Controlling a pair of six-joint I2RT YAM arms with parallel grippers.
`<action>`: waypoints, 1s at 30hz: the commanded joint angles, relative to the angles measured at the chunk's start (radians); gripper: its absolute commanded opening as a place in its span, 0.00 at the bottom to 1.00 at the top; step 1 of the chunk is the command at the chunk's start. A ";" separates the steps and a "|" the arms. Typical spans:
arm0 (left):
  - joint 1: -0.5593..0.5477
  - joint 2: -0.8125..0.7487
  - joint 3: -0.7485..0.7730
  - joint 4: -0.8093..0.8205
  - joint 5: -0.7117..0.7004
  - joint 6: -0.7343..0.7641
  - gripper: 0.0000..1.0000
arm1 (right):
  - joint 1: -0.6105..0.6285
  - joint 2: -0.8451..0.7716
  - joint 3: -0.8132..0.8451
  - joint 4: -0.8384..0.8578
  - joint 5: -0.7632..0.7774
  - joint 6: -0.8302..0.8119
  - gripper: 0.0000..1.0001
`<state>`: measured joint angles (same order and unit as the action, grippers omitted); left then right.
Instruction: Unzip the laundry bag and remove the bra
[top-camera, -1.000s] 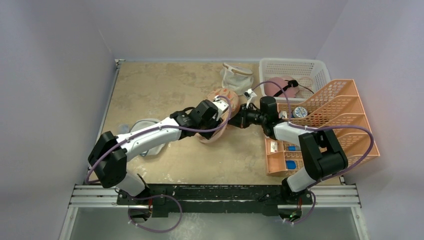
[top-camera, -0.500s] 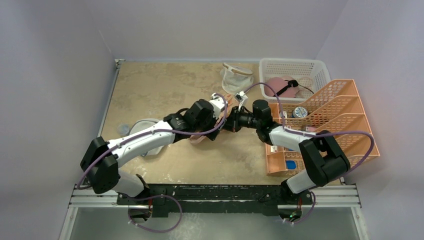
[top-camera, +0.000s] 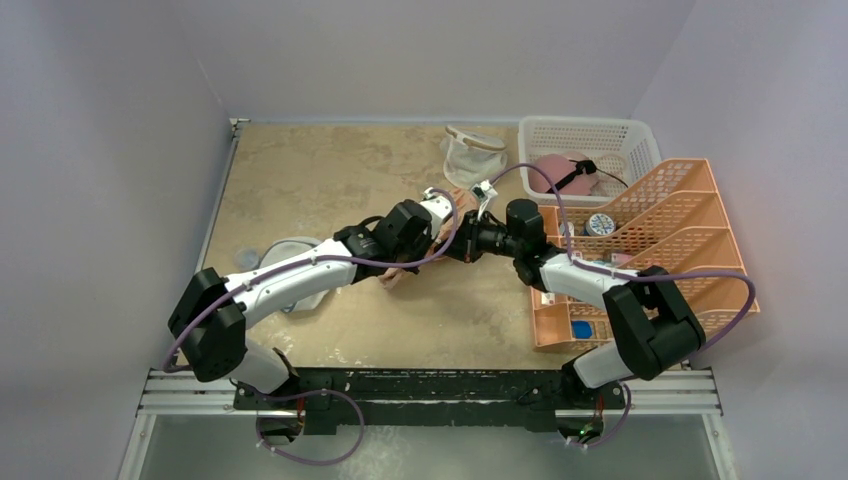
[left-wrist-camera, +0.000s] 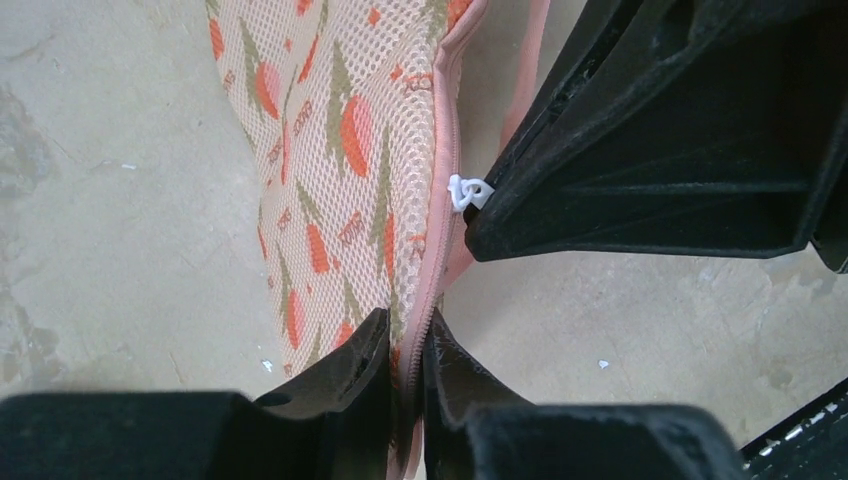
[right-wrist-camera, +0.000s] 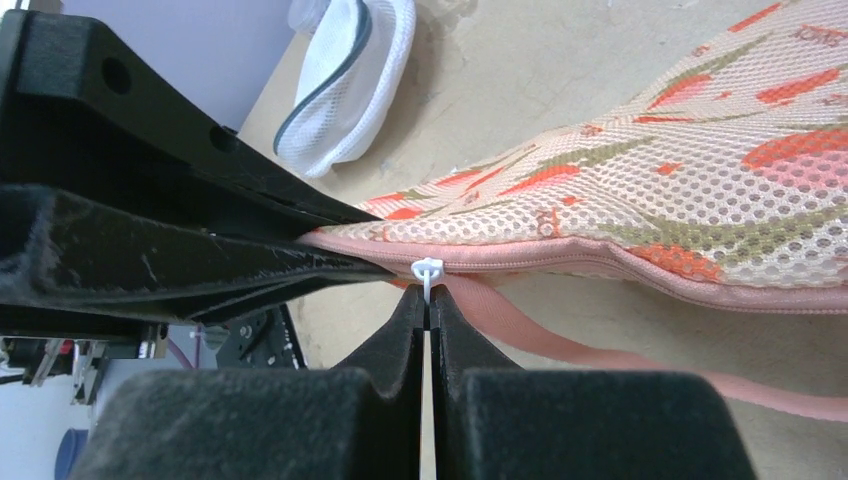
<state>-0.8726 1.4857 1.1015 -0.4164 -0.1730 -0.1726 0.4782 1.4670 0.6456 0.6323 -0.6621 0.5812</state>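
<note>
The laundry bag (left-wrist-camera: 330, 150) is peach mesh with orange-red leaf shapes and a pink zip edge. It is held off the table between both grippers. My left gripper (left-wrist-camera: 405, 335) is shut on the bag's zip edge. My right gripper (right-wrist-camera: 427, 295) is shut on the small white zip pull (right-wrist-camera: 427, 268), close to the left fingers. The zip that shows beside the pull looks closed. In the top view the grippers meet at mid-table, left (top-camera: 432, 238) and right (top-camera: 455, 244), and hide most of the bag (top-camera: 393, 279). The bra is hidden.
A round white mesh pouch with dark trim (top-camera: 290, 262) lies at the left. A white mesh cup-shaped pouch (top-camera: 470, 150) lies at the back. A white basket (top-camera: 590, 135) holds a pink rounded thing (top-camera: 555, 172). An orange organiser (top-camera: 650, 240) stands at the right.
The right gripper has moved slightly left, pulling towards the left one. Less of the bag shows in the top view now.
</note>
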 joint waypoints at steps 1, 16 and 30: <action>0.003 -0.001 0.046 -0.001 -0.057 0.009 0.10 | 0.007 -0.022 0.021 -0.014 0.026 -0.033 0.00; 0.003 -0.019 0.024 -0.015 -0.115 0.026 0.00 | -0.198 0.024 0.008 -0.079 0.035 -0.081 0.00; 0.003 -0.053 0.003 0.022 0.036 0.053 0.48 | -0.154 -0.024 0.003 -0.060 0.020 -0.110 0.00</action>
<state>-0.8730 1.4864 1.1030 -0.4351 -0.2188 -0.1375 0.2802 1.4940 0.6464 0.5007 -0.6231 0.4614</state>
